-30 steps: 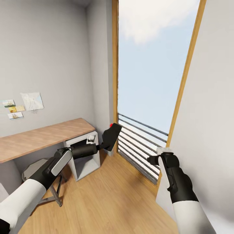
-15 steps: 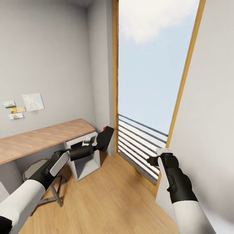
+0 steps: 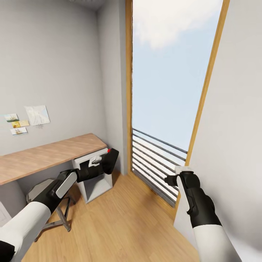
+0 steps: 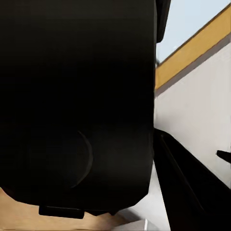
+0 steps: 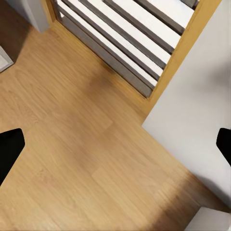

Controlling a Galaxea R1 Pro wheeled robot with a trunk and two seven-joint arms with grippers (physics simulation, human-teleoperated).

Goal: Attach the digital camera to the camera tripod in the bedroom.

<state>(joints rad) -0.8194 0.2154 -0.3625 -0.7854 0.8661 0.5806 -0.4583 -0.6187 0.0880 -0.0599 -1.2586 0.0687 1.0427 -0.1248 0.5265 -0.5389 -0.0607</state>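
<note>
Head view: left gripper (image 3: pixel 106 160) clamps camera (image 3: pixel 110 160) near desk (image 3: pixel 43 154); right gripper (image 3: pixel 174 179) spread wide, empty, over floor (image 3: pixel 123 218).

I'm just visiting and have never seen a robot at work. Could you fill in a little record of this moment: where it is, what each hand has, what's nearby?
Place: room with white walls, light wood floor and a tall window with a slatted railing
Left gripper: shut on the digital camera, a black body with a red button, held in front of the desk
Right gripper: open, holding nothing, above the floor near the window frame
Nearby: wood-topped desk, white open cabinet under it, stool, pictures on the wall
Tripod: none to report
</note>
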